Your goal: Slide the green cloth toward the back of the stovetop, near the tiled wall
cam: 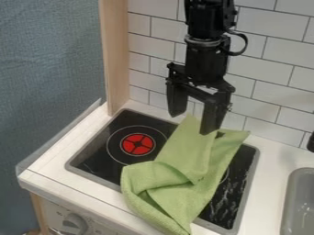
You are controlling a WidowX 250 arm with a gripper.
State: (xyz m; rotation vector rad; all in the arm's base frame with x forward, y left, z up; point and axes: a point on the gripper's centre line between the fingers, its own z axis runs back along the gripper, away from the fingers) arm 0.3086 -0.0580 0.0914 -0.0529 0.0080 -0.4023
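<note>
Soft green cloth, best pinched at a raised fold

The green cloth (pixel 184 176) lies rumpled across the stove top (pixel 114 170), its near end reaching over the front of the tabletop (pixel 50 176). It should be light, limp and unbreakable, sagging from any hold. The raised fold near its middle likely offers a surer pinch than a flat edge. The gripper (pixel 191 123) is spread, clenching nothing, at the cloth's far end.
</note>
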